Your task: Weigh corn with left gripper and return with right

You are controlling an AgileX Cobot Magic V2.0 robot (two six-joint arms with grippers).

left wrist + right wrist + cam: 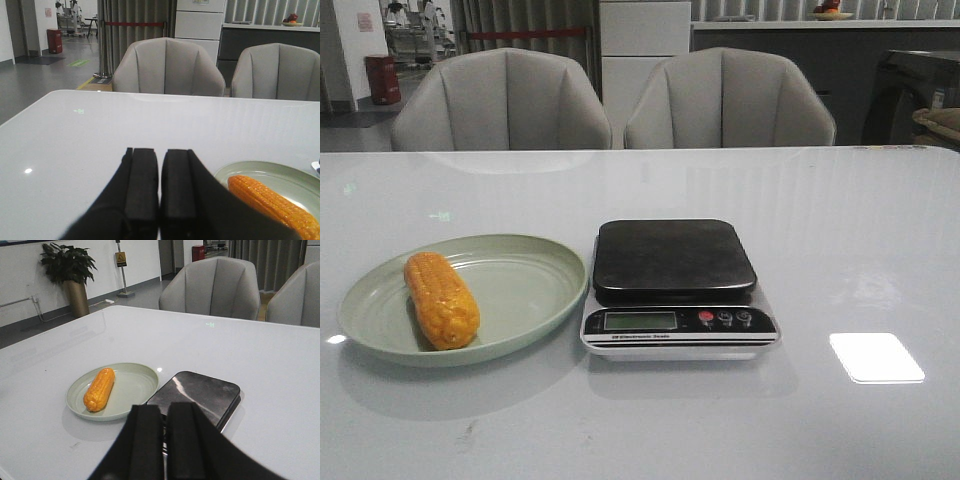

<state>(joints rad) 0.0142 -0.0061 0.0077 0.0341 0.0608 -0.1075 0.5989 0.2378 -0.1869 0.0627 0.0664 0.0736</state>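
Corn point(441, 299) — a short orange-yellow cob with rows of kernels — lies on a pale green oval plate point(525, 290), on the side of it away from a black-topped digital kitchen scale point(675, 285). Plate and scale sit just beside each other on a glossy white table point(840, 230); the scale's platform is bare. Behind the scale stand 2 grey padded chairs point(725, 100). Left gripper point(159, 192) has its black fingers pressed together on nothing, near the plate. Right gripper point(163, 435) — likewise closed and empty — hovers short of the scale.

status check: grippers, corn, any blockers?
Left gripper shut, empty, short of the plate. Right gripper shut, empty. Corn on plate, scale platform bare. Nothing in the way.
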